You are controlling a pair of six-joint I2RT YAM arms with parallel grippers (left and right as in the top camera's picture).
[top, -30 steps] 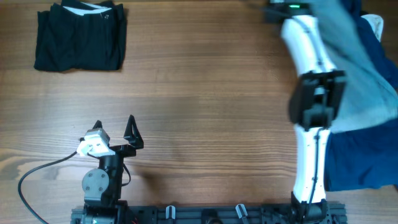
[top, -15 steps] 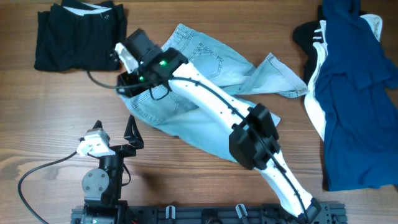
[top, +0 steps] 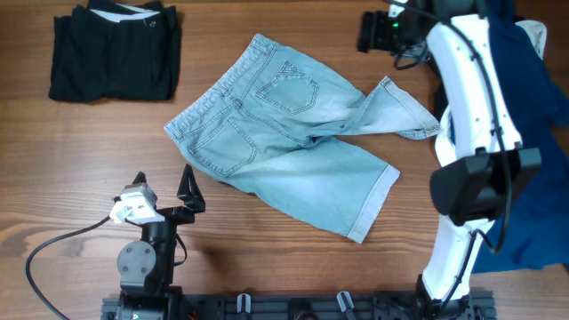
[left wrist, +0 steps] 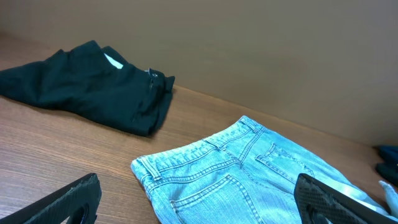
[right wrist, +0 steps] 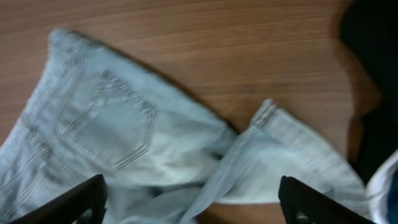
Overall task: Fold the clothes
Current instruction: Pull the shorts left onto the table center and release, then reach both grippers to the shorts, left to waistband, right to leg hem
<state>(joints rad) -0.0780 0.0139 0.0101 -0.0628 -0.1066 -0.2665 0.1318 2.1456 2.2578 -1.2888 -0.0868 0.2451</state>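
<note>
2 back pockets (top: pixel 292 89) face up on the rumpled light-blue jeans (top: pixel 298 164).

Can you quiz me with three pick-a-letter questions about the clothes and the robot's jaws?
1. Where is the black garment in the overhead view? A top left B centre C right edge
2. How many back pockets show on the jeans? A one B two C four
3. The right jaws are: A open, empty B shut on the jeans C shut on the black garment
Answers: 1 A, it lies in that corner. 2 B, two stitched pockets face up. 3 A, wrist view shows them wide apart, nothing between.
</note>
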